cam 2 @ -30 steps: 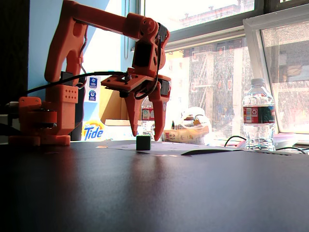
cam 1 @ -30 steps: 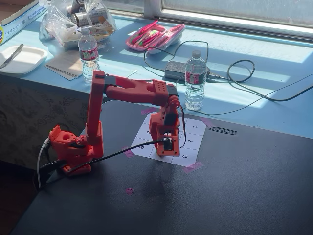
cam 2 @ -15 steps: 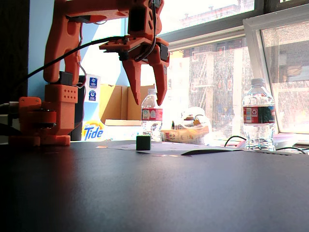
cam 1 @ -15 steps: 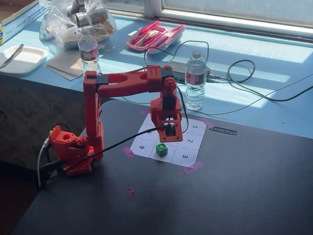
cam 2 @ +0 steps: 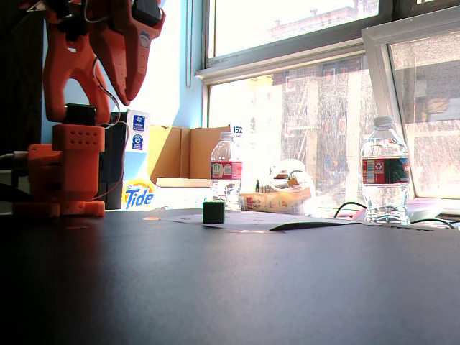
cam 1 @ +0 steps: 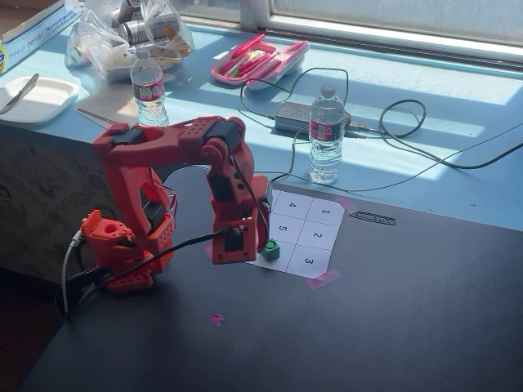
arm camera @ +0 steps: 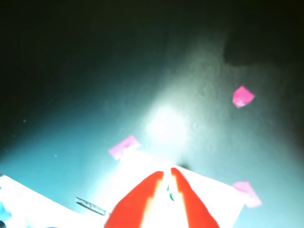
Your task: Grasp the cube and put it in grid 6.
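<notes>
The small green cube (cam 1: 270, 249), looking light, rigid and best pinched across two flat opposite sides, is sitting on the numbered paper grid (cam 1: 315, 237) near the bench's (cam 1: 392, 327) window-side edge, while the orange claw (arm camera: 167, 183) is hanging nearly clenched, gripping nothing.

Dark table (cam 1: 392, 327) beside a sunlit pale-blue sill (cam 1: 425, 90), bright window (cam 2: 302, 93) behind
</notes>
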Controlling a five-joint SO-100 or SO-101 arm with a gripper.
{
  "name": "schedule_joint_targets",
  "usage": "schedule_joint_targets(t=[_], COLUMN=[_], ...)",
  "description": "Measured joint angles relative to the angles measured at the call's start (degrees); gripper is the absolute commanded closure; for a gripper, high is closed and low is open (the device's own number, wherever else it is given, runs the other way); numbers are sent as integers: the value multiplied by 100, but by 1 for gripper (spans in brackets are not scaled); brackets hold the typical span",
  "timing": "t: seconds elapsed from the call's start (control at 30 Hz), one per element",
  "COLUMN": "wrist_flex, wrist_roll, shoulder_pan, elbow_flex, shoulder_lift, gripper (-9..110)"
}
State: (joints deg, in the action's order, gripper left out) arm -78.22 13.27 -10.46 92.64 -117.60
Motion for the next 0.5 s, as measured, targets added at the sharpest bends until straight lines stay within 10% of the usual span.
schedule_joint_targets(t=[0.5], wrist_flex=[3973], wrist_roll=[193], shoulder_pan=[-633], elbow_flex=[4772], shoulder_lift=[-2276], gripper=[101])
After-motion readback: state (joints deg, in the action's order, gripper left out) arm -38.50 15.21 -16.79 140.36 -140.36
